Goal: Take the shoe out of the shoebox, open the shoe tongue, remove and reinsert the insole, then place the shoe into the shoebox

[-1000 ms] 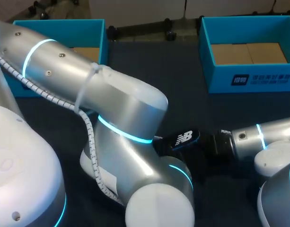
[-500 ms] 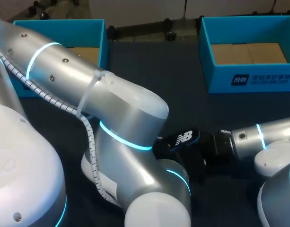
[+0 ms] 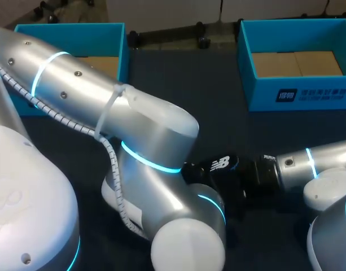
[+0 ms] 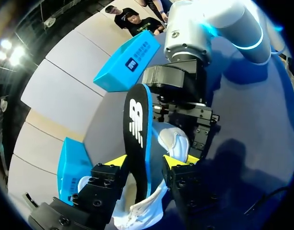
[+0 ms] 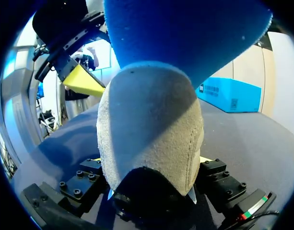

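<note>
Left gripper (image 4: 146,162): pinches insole (image 4: 137,127), upright over shoe (image 4: 176,143).
Right gripper (image 5: 150,162): clamps shoe's toe.
Head view: insole shows between the arms.

Table (image 3: 218,107): dark navy matte top, evenly lit across the middle. Darker shadow patches toward the table's near edge. Its far edge runs straight.

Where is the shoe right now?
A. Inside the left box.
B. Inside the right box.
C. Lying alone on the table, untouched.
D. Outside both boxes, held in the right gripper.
D: the shoe is clamped in the right gripper over the table, while the right box and what shows of the left box have only bare brown bottoms.
</note>
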Robot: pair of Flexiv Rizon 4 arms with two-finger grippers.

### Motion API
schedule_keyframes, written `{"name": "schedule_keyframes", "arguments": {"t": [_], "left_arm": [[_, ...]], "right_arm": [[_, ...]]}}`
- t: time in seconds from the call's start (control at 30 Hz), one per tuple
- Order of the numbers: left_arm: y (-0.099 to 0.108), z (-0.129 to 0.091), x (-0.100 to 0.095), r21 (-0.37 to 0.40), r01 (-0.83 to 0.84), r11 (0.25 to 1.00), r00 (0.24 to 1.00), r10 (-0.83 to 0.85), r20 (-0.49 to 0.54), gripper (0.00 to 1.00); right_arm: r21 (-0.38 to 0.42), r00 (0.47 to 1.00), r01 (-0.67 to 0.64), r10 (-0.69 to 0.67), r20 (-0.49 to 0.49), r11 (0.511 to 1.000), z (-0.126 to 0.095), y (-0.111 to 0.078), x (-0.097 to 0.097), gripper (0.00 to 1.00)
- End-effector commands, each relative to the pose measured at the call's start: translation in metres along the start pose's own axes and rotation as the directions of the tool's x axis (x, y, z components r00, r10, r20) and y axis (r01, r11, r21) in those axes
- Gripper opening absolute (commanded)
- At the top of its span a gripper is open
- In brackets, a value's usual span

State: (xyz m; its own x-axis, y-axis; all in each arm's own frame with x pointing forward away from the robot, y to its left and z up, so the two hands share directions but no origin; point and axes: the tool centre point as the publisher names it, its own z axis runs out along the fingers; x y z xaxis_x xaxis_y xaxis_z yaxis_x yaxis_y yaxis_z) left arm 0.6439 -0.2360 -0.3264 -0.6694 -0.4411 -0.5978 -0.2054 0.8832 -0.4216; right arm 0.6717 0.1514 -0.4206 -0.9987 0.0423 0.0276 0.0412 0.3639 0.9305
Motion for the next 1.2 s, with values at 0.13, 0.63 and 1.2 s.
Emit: {"name": "schedule_keyframes", "arguments": {"t": [0.13, 0.63, 1.2], "left_arm": [[0.001, 0.014, -0.01, 0.005, 0.004, 1.0, 0.999, -0.004, -0.041, 0.45], [0.001, 0.019, -0.01, 0.017, 0.002, 1.0, 1.0, -0.002, -0.027, 0.45], [-0.003, 0.029, -0.011, 0.029, -0.005, 1.0, 0.999, 0.006, -0.041, 0.42]], "right_arm": [[0.004, 1.0, 0.0, 0.0, 0.002, 1.0, 0.001, 0.001, 0.001, 0.0], [0.004, 1.0, 0.0, 0.0, 0.002, 1.0, 0.001, 0.001, 0.001, 0.0], [0.004, 1.0, 0.0, 0.0, 0.002, 1.0, 0.001, 0.001, 0.001, 0.0]]}}
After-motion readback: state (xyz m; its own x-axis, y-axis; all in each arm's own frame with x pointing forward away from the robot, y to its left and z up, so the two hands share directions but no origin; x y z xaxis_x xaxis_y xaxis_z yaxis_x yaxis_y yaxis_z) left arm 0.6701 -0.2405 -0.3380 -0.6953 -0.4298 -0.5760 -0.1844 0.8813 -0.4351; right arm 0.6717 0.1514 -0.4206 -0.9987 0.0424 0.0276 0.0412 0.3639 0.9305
